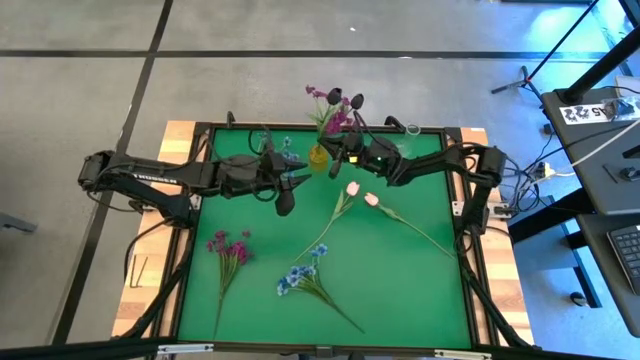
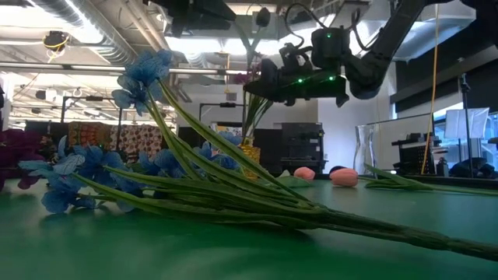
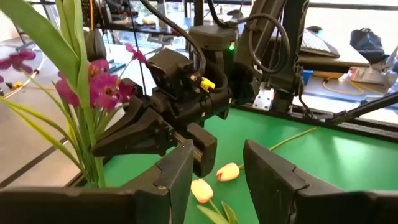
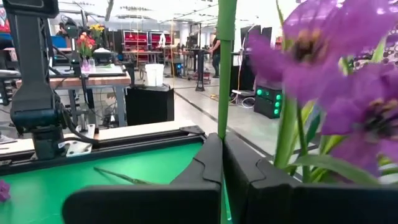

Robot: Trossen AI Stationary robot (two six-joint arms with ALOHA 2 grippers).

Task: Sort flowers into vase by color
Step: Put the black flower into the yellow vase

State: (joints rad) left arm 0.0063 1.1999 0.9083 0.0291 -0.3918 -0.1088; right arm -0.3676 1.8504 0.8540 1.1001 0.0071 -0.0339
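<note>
You see even overhead light on the green table (image 1: 400, 290), with soft shadows. In the low view, ceiling lights (image 2: 233, 43) glare and the blue flowers (image 2: 144, 78) blur. Magenta blooms (image 4: 336, 68) smear out of focus up close.

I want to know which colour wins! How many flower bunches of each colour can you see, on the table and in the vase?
Magenta-pink sprays: 2, one in the yellow vase, one lying on the green table at
Blue sprays: 2
Pale pink tulips: 2
Dark purple tulips: 2
Total: 8
</note>
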